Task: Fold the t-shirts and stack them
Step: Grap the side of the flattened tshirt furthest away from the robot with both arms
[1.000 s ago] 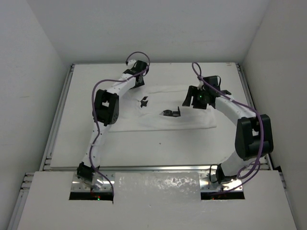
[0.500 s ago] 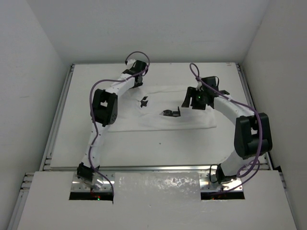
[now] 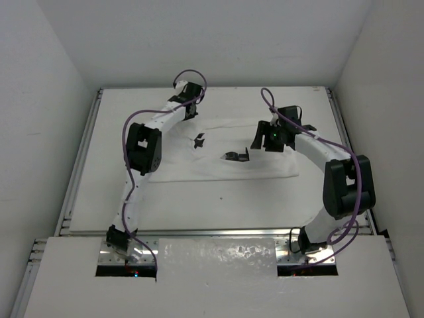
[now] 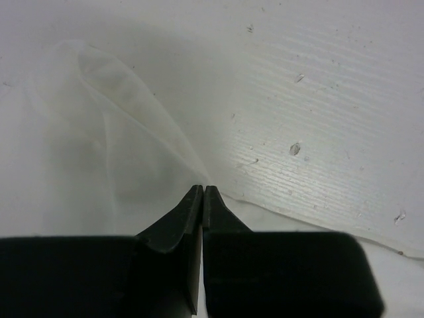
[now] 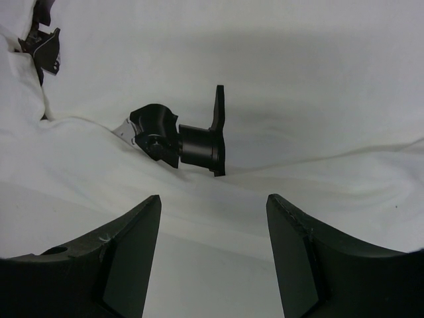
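Observation:
The white t-shirt (image 3: 255,167) lies spread across the far middle of the table (image 3: 199,199), with two black marks (image 3: 236,156) on it. At the shirt's far left corner, my left gripper (image 3: 191,114) points down. In the left wrist view its jaws (image 4: 203,188) are pressed together right on the cloth's edge, where a raised fold of the t-shirt (image 4: 112,112) runs into the tips. My right gripper (image 3: 259,141) hovers over the shirt's far right part. It stands open (image 5: 213,199) above bare cloth (image 5: 298,86), a little short of a black mark (image 5: 189,142).
White walls close in the table on three sides. Metal rails run along the left edge (image 3: 79,159) and right edge (image 3: 344,132). A raised white shelf (image 3: 218,255) with both arm bases crosses the near edge. Bare tabletop (image 4: 318,99) shows beyond the shirt's far edge.
My left gripper's jaws have closed from half open onto the shirt's edge, and that arm has shifted slightly. The right arm has stayed put and open.

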`<move>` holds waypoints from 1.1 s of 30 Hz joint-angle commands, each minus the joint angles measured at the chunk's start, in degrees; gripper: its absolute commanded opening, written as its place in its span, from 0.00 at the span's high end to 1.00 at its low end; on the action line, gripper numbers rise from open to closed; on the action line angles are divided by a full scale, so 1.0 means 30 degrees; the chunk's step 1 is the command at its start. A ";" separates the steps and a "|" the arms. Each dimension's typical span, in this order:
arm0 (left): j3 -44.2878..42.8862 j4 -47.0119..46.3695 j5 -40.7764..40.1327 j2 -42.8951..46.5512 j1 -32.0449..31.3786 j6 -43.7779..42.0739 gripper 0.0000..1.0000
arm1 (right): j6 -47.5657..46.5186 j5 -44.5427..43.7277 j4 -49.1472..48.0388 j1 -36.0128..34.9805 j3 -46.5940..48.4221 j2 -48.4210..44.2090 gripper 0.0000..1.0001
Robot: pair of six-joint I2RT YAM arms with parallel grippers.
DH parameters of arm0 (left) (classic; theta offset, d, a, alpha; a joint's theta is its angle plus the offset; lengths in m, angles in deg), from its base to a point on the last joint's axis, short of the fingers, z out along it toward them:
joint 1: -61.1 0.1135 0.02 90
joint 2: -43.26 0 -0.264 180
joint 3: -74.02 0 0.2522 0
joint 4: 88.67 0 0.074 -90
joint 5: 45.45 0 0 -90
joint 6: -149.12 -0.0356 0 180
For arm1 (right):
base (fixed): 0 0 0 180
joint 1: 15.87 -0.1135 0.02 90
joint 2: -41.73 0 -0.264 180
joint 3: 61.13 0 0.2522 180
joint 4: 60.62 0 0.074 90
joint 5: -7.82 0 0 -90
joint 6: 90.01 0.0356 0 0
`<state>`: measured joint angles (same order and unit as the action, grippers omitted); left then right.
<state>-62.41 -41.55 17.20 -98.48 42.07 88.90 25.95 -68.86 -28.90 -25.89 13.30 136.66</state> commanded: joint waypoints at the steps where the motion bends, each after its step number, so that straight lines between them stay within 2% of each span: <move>1: 0.0721 -0.0429 0.0212 0.1393 0.0219 -0.0113 1.00 | -0.0273 0.0188 -0.0799 -0.0146 0.0608 0.0053 0.35; 5: 0.2969 -0.0399 -0.0518 0.3118 0.0277 0.0500 1.00 | -0.0097 -0.0541 -0.1182 -0.0146 0.1016 0.0346 0.35; 11: 0.7984 -0.2385 -0.0521 0.8503 0.1390 0.1704 1.00 | -0.0156 -0.5196 -0.0127 0.0292 0.4794 0.3208 0.33; 13: 0.9217 -0.2712 -0.0521 0.9301 0.1654 0.1675 1.00 | 0.0253 -0.6135 0.0078 0.0788 0.6399 0.4180 0.33; 17: 0.9836 -0.3094 0.0531 1.0037 0.2298 0.1500 1.00 | -0.0152 -0.9410 0.0573 0.1259 0.9361 0.7279 0.33; 19: 0.9807 -0.3065 0.1206 0.9949 0.2562 0.1324 1.00 | -0.0302 -1.0383 0.1480 0.1786 1.2026 0.8486 0.33; 22: 0.9923 -0.3298 0.1617 0.9920 0.2651 0.1236 1.00 | -0.0303 -1.0651 0.3294 0.2606 1.4694 1.0450 0.34; 29: 1.0392 -0.3650 0.2349 1.0036 0.2738 0.1177 1.00 | -0.1324 -1.1558 0.4415 0.3253 1.9001 1.3528 0.34; 33: 1.0655 -0.3709 0.2293 1.0183 0.2768 0.0972 1.00 | -0.1504 -1.1239 0.4560 0.4071 1.9591 1.4320 0.36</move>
<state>-30.87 -50.12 23.45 -69.06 50.18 92.51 22.80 -101.54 -16.68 -14.57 68.95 179.26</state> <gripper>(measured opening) 0.008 0.643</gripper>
